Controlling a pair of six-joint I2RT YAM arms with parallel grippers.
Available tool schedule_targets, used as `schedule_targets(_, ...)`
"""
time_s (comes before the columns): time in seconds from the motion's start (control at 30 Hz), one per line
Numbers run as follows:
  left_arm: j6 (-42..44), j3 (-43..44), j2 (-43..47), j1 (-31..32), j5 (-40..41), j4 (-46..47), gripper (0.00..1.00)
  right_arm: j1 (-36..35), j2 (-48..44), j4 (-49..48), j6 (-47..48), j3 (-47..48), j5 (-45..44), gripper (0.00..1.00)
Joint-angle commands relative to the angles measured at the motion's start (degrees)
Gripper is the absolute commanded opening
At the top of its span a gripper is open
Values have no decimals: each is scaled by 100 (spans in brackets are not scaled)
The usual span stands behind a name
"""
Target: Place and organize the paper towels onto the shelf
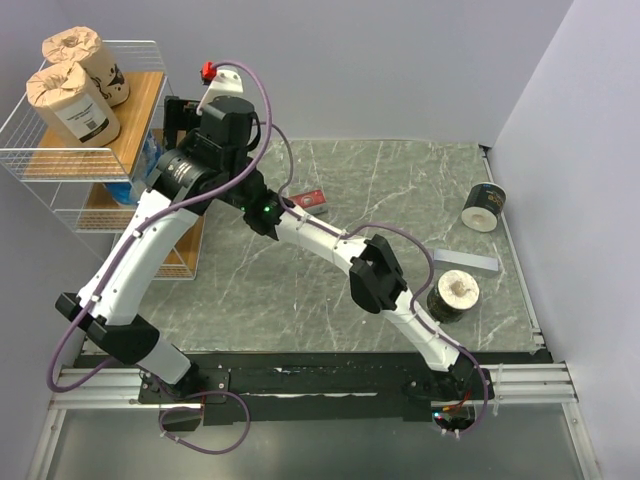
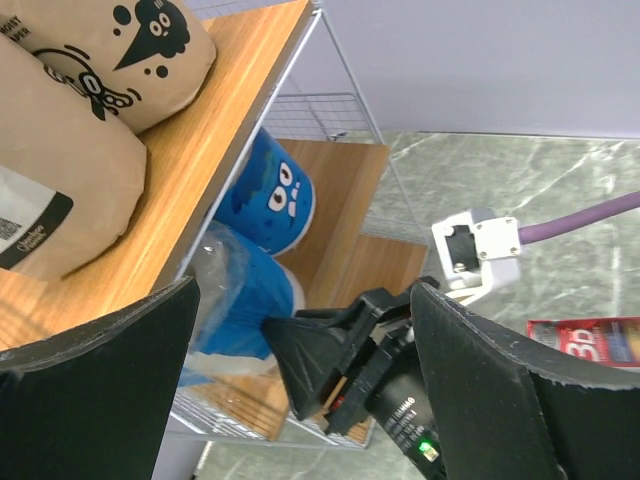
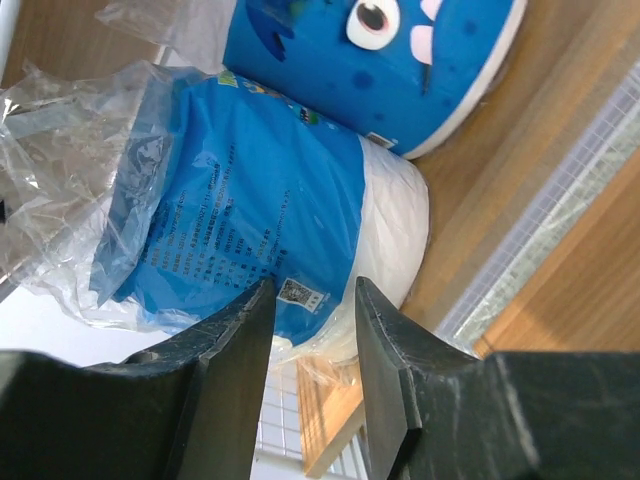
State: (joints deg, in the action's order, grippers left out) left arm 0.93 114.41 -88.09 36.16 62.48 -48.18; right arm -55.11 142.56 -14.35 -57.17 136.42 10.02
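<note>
Shelf wire (image 3: 540, 222) flanks blue rolls (image 3: 280, 200) (apparently touching); red box (image 1: 312, 197) nearby

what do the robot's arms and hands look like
The left arm and right arm are built of white links with bulky black joints. Along them loop purple cables. The left hand and right hand each have two thick matte-black fingers, wedge-shaped and tapering. A small green light glows on the right arm.
</note>
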Motion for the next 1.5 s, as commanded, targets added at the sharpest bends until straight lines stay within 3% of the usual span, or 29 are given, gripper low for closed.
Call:
schedule_targets(0.0, -304, 20, 310, 40, -157, 63, 93, -114, 166, -507, 65, 359, -9, 46)
schedule_targets(0.6, -348, -349, 723, 40, -579, 248, 95, -219, 377, -473, 215, 702, -237, 50)
schedule_targets(0.9, -286, -402, 829, 49, -702, 248, 95, -123, -8, -464, 636, 307, 8, 53)
schedule_targets(1.07, -374, -226, 1022, 58, -1193, 125, 95, 325, -921, -753, 917, -738, 622, 54)
schedule_targets(1.3, -418, -437, 1811, 49, -2877, 520, 99, 1002, -2644, -280, 2156, -2398, 897, 57)
schedule_targets(1.47, -470, -1183, 2550, 58, -4093, 1344, 96, 1652, -4550, 140, 2665, -4456, 502, 60)
